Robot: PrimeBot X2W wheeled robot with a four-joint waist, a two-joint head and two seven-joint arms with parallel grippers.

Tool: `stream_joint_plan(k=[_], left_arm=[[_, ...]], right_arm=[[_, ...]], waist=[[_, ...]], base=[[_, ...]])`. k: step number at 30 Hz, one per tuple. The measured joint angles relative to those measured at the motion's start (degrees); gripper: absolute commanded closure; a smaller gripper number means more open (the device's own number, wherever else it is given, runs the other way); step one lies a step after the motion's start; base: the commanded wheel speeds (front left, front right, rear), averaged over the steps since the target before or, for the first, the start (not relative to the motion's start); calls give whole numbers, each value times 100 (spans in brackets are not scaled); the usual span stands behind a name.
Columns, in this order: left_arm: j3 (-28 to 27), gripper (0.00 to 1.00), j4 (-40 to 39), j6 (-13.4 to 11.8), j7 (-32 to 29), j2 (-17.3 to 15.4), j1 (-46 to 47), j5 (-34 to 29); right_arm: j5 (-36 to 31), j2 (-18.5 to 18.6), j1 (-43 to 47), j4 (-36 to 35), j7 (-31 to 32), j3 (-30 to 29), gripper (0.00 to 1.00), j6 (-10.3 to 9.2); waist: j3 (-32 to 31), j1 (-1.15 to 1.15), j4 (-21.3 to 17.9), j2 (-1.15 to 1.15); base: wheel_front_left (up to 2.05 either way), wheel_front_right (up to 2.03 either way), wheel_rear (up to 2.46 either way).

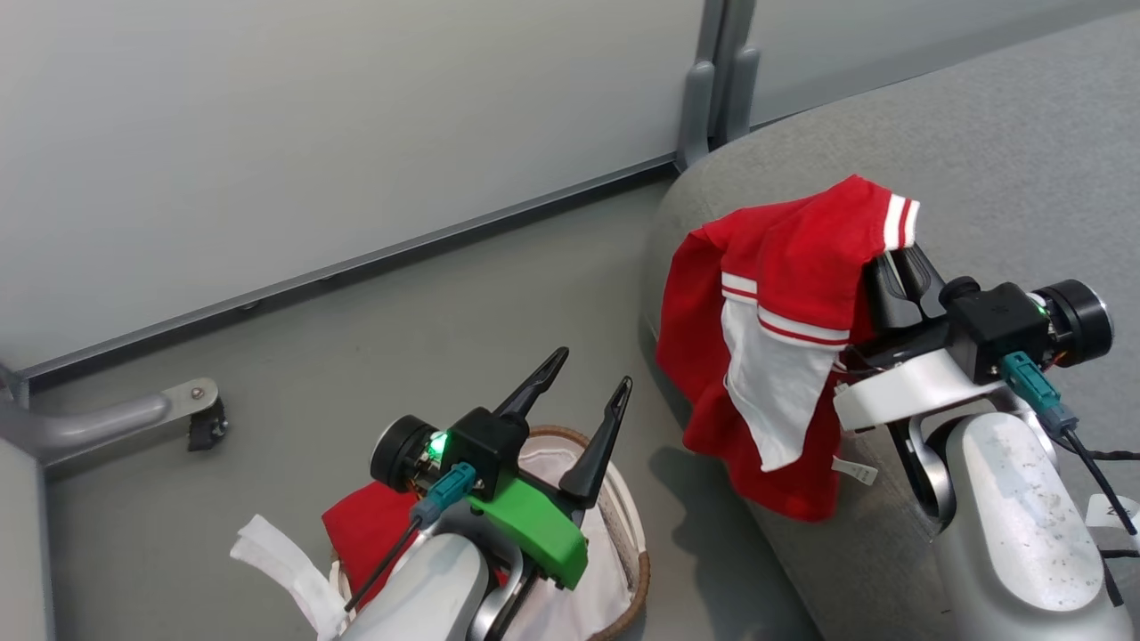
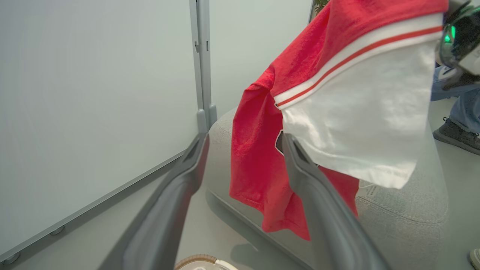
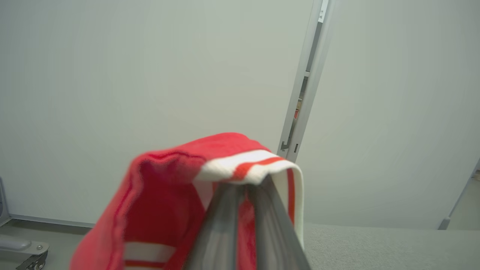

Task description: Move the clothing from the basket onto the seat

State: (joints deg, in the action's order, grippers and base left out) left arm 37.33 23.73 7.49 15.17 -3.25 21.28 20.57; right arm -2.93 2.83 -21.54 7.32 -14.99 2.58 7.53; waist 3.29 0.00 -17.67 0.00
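Grips striped red-and-white garment point(image 1: 784, 294) at trim with clenched right end effector point(image 3: 245, 187), hanging by sofa point(image 1: 980, 160) left end. Holds left end effector point(image 1: 594, 368) released above basket point(image 1: 639, 570); plain red garment point(image 1: 365, 525) inside. Likely light, limp, unbreakable; best pinched at bunched fold.

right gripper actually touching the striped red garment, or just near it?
Touching. Right wrist view: the right gripper has its fingers pressed together under the striped garment, whose trim drapes over their tips.
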Motion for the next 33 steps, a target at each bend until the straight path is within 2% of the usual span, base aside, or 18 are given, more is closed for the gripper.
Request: stream_joint_plan(k=[6,13,17,23,33], left_arm=[[57,0,0,2,0,8,103,-26],[167,0,-22,2,0,-5,222,-48],[188,0,-49,2,0,-49,321,-57],[213,0,-110,2,0,-151,555,-149],[213,0,-310,2,0,-304,1057,-318]], right_arm=[[10,2,-6,-58,-1,-167,100,0],[1,-2,-96,-83,0,-343,100,0],[-67,-3,-407,-97,0,-605,100,0],[-296,45,-1294,-133,0,-1389,100,0],[-398,903,-3053,130,-1,-2484,100,0]], waist=[[145,0,-451,0],[408,0,-623,0],[583,0,-577,0],[947,0,-388,0],[1792,0,57,0]], base=[[0,0,0],[0,0,0],[0,0,0],[0,0,0],[0,0,0]])
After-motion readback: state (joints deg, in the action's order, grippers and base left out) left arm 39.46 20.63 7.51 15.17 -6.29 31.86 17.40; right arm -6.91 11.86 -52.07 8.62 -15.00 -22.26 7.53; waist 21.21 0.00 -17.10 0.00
